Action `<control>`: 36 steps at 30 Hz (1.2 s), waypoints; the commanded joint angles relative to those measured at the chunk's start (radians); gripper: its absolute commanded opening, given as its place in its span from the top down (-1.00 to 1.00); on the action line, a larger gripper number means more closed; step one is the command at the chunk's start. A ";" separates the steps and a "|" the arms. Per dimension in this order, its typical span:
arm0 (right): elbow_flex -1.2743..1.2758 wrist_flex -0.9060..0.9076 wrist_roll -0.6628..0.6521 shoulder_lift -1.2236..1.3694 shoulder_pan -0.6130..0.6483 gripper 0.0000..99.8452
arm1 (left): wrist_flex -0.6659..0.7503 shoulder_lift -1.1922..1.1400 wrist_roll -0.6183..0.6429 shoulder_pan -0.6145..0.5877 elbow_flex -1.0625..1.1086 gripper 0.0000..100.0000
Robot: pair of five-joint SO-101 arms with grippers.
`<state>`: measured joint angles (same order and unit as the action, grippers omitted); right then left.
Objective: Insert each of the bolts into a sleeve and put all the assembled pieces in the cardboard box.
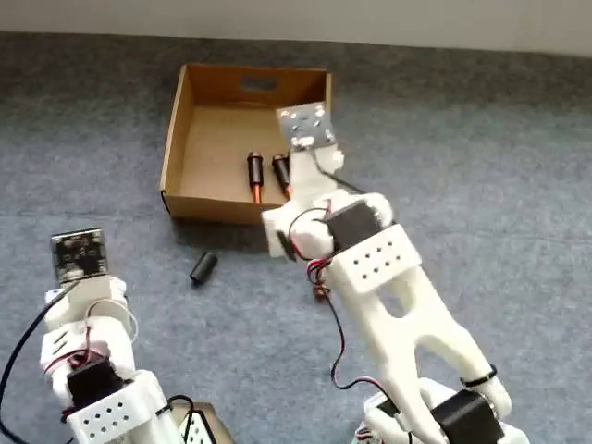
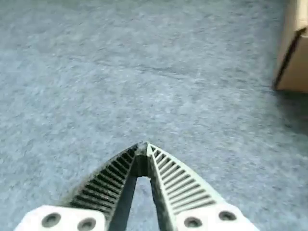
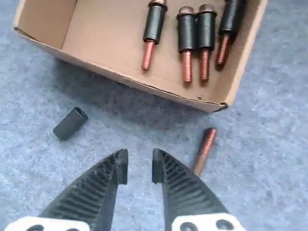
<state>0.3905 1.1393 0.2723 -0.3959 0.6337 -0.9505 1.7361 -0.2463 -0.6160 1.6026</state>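
The cardboard box (image 3: 48, 21) holds several copper bolts in black sleeves (image 3: 186, 36), lying side by side; two of them (image 1: 255, 176) show in the high view. On the carpet just outside the box's front wall lie a loose black sleeve (image 3: 70, 123) (image 1: 203, 267) and a bare copper bolt (image 3: 206, 146). My right gripper (image 3: 139, 166) hovers open above the carpet between them, nothing in its jaws, one finger covering the bolt's head end. My left gripper (image 2: 143, 148) is shut and empty over bare carpet, well off from the box (image 2: 293, 53).
Grey carpet covers the table. The right arm (image 1: 379, 259) stretches over the box's front right corner (image 1: 305, 199). The left arm (image 1: 88, 314) sits at the near left. A small tan object (image 1: 208, 425) lies by its base.
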 commanded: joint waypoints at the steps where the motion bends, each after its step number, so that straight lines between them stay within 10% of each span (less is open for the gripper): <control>1: 0.044 -0.104 0.153 0.015 0.110 0.64 | 0.003 0.005 -0.008 -0.038 0.021 0.94; 17: 0.054 -0.460 0.624 0.355 0.297 0.61 | 0.020 0.005 -0.005 0.013 0.067 0.94; 36: -0.119 -0.578 0.779 0.722 0.257 0.61 | 0.017 0.005 -0.008 0.031 0.062 0.95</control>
<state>0.3506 0.5347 1.0411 0.2700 0.9114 -0.9459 1.7361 -0.2463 -0.5930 1.6732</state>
